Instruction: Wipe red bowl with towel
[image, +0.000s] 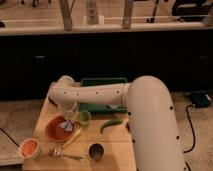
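The red bowl (56, 130) sits on the left part of the wooden table (117, 150). My gripper (66, 121) points down into the bowl's right half from the white arm (95, 94) above it. It is shut on the towel (67, 126), a small pale bluish patch pressed against the inside of the bowl. The arm's wrist hides the bowl's far rim.
A small green bowl (83, 117) stands just right of the red bowl. A green tray (102, 85) lies behind it, a green pepper (111, 123) to the right. In front are a pale cup with orange inside (30, 148), a fork (65, 155), a yellow stick (72, 137) and a dark metal cup (96, 151).
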